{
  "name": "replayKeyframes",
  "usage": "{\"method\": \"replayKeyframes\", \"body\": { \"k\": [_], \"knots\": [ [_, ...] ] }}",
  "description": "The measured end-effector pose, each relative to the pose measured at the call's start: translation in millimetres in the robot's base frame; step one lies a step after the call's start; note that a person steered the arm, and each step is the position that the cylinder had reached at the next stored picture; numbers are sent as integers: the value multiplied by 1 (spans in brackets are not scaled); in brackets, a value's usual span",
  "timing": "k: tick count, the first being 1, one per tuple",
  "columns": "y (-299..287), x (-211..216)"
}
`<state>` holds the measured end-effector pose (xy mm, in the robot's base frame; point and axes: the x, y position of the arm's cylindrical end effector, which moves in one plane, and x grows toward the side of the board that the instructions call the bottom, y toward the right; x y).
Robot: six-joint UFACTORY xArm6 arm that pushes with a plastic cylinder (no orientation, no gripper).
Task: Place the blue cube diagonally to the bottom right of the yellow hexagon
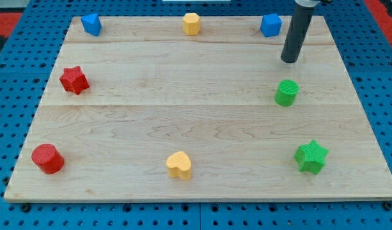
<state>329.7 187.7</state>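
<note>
Yellow heart (pixel 179 165) lies lowest in the frame, near the surface (pixel 202 121) bottom edge. Blue cube (pixel 270 25) sits squarely at the top edge, upper right, yellow hexagon (pixel 192 23) well left along that edge. My tip (pixel 290 61), a bare rod with no end effector to open or close, rests just below-right of the cube, open wood beneath.

- You have one view only, set high at the worktop's (pixel 202 96) near edge, looking down and across.
- It stands close enough that the worktop fills your frame.

My tip (pixel 290 61) is standing just below-right of the blue cube (pixel 270 25), with the green cylinder (pixel 286 92) sitting close beneath it. Bare board is lying between the blue cube and the yellow hexagon (pixel 192 23), nothing blocking there.
</note>
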Motion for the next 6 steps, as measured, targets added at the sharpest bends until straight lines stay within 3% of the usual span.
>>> {"method": "replayKeyframes", "body": {
  "k": [1, 2, 3, 4, 6],
  "knots": [
    [49, -11],
    [96, -73],
    [47, -127],
    [-51, -126],
    [-102, -136]
  ]
}}
